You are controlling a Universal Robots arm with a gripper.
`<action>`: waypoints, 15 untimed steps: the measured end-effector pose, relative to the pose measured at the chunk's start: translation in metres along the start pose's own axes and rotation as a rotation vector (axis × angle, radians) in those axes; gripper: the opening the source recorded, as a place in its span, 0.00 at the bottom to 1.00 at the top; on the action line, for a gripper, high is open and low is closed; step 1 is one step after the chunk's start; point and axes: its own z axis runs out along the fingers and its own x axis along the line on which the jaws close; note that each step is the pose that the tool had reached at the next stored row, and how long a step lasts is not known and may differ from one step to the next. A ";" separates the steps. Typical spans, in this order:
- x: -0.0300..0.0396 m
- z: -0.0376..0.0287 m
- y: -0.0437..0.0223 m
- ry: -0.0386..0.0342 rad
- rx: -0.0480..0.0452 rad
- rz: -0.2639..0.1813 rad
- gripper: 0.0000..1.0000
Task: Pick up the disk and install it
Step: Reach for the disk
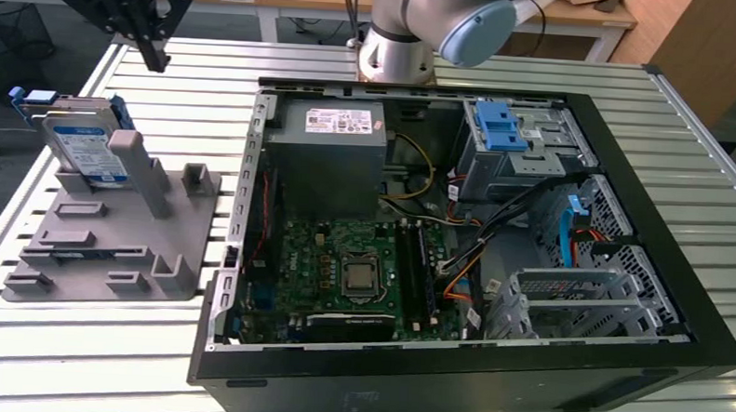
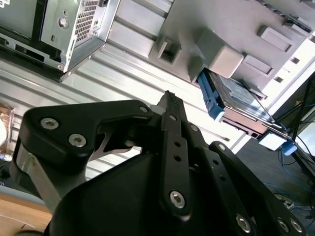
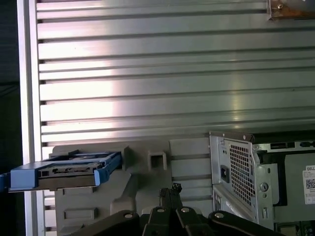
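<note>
tool (image 1: pixel 158 62): closed, empty, over bench (image 1: pixel 499 72) just beyond disk | disk (image 1: pixel 83 147): propped on edge in grey holder (image 1: pixel 117 251), exterior view's left of open case (image 1: pixel 643 181), probably to leave its edges free for gripping

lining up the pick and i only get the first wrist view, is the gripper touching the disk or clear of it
observer: clear of it. In the exterior view the gripper hangs shut and empty above the table, beyond the disk.
operator: how does the disk sit, my picture makes it look flat
observer: it stands on edge, leaning back, in the grey holder at the exterior view's left of the computer case.
operator: is the case open
observer: yes, it lies on its side with the panel off, and the motherboard shows inside.
</note>
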 end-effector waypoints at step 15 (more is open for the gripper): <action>0.0145 0.0003 0.0019 0.0005 0.0000 0.000 0.11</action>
